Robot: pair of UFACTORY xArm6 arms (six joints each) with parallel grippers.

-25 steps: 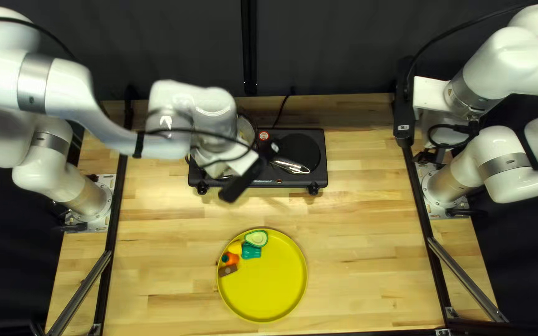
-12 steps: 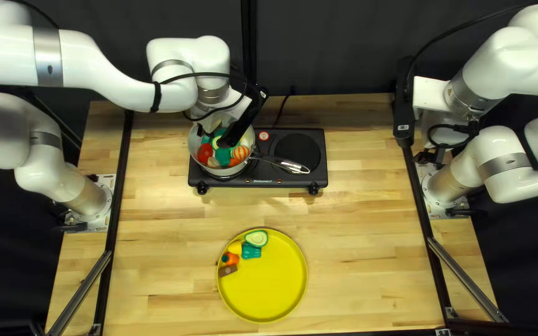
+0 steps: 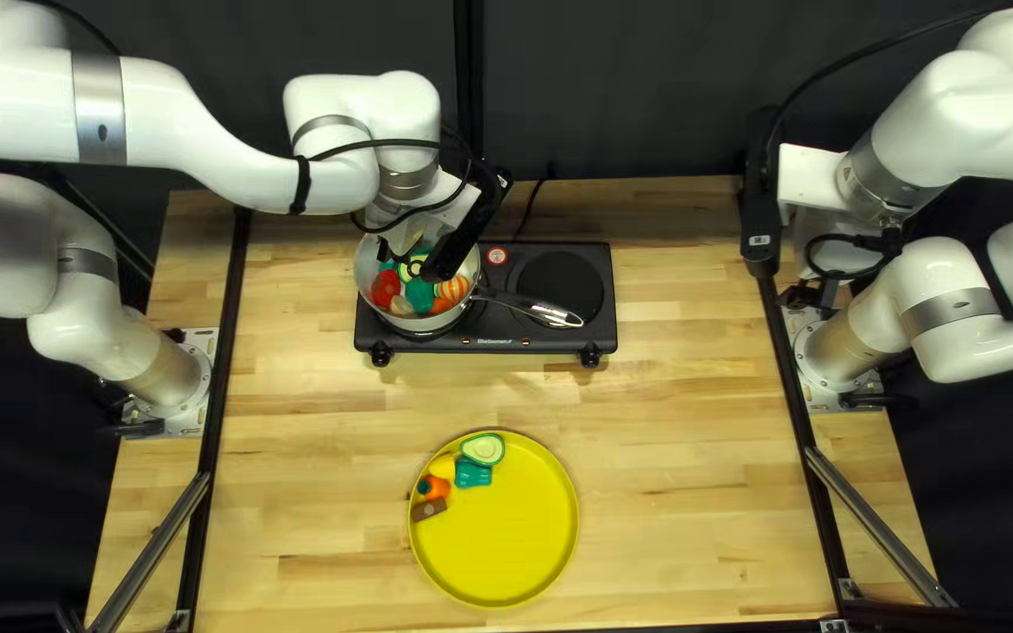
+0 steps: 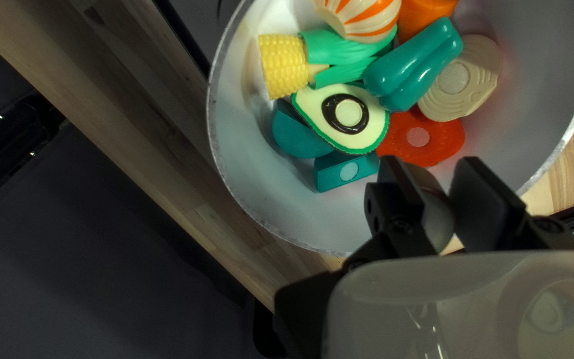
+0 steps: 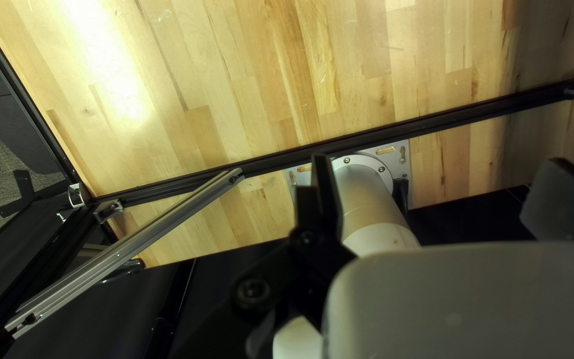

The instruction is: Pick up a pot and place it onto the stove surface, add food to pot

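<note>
Curtain (image 3: 647, 94) behind — left pincer (image 3: 410, 263) clamped on rounded piece (image 4: 438, 216) — left wrist view only.

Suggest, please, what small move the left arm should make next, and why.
I would probably lower the left gripper slightly before releasing: it appears closed on a rounded grey-brown item, and the top left view shows it over the round silver pot, already on the black stove.

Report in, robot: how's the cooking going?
Left gripper shut on greyish piece, at pot. Right gripper open. Pot on stove, food inside. Nothing seen blocking.
</note>
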